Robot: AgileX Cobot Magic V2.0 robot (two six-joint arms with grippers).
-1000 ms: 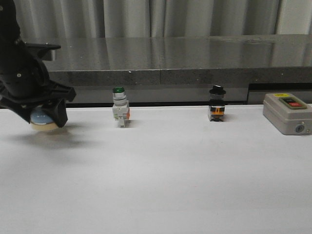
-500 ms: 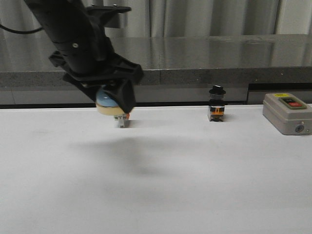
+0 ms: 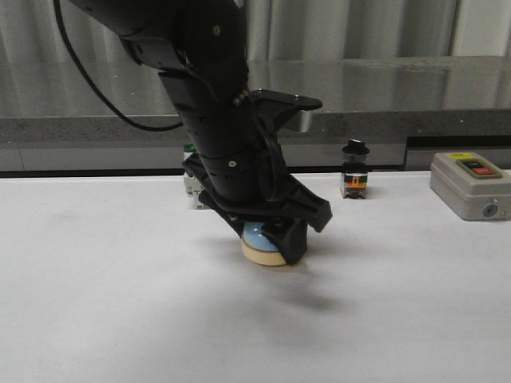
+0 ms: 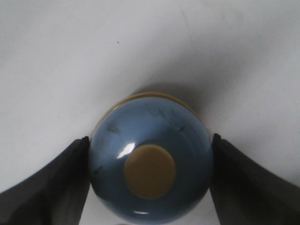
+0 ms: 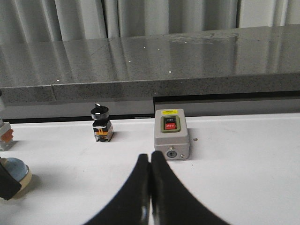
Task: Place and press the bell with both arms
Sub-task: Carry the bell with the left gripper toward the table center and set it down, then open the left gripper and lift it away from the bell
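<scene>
The light-blue bell (image 3: pixel 263 237) with its cream base sits low at the middle of the white table, touching it or just above it. My left gripper (image 3: pixel 268 239) is shut on the bell, one black finger on each side. In the left wrist view the bell (image 4: pixel 150 154) shows from above with its cream button, gripped by my left gripper (image 4: pixel 150 140). My right gripper (image 5: pixel 150 157) is shut and empty, well above the table, in front of the grey switch box. It is out of the front view. The bell (image 5: pixel 15 169) shows at the edge of the right wrist view.
A grey switch box (image 3: pixel 471 185) stands at the back right. A black-knobbed switch (image 3: pixel 355 169) stands at the back centre-right. A green-capped pushbutton (image 3: pixel 192 188) is mostly hidden behind the left arm. A dark stone ledge (image 3: pixel 359 120) runs along the table's back edge.
My left arm has carried the bell from the far left, past the green-capped pushbutton, rightward and forward, then down to the middle of the table.
</scene>
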